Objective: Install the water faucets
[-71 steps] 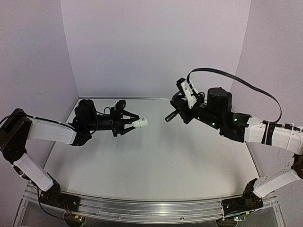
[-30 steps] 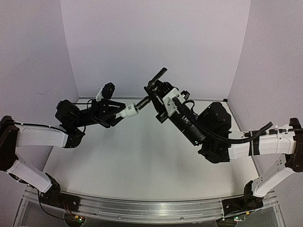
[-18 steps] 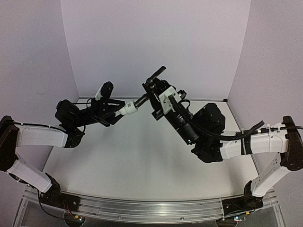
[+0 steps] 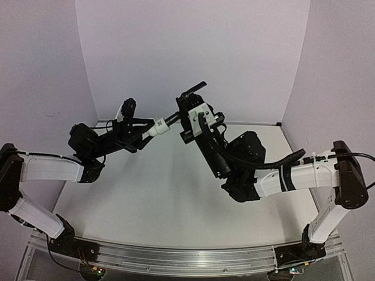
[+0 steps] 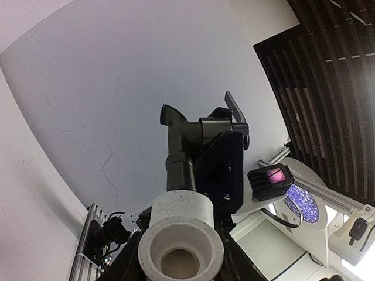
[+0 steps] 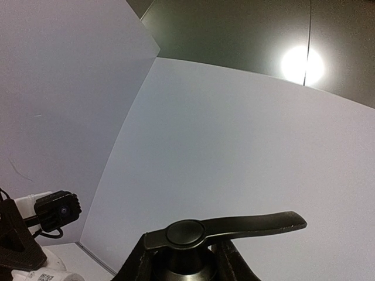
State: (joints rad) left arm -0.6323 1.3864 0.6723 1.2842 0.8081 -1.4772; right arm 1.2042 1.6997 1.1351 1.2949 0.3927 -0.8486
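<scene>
Tap (image 4: 172,119) touching white fitting (image 4: 156,127), arms (image 4: 53,168) raised

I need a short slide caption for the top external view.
Left gripper holds a stubby white cylindrical fitting end-to-end with the black T-shaped lever tap in the right gripper.

In the top view the joint between the black tap (image 4: 173,119) and the white fitting (image 4: 157,127) is too small to tell whether it is seated, and the right gripper (image 4: 187,115) hides the tap's body. The left wrist view cuts the fitting's rim at 6 o'clock, and the left gripper (image 4: 145,132) shows there only as dark edges. The right wrist view cuts off the tap below its lever (image 6: 234,224) at 6 o'clock
</scene>
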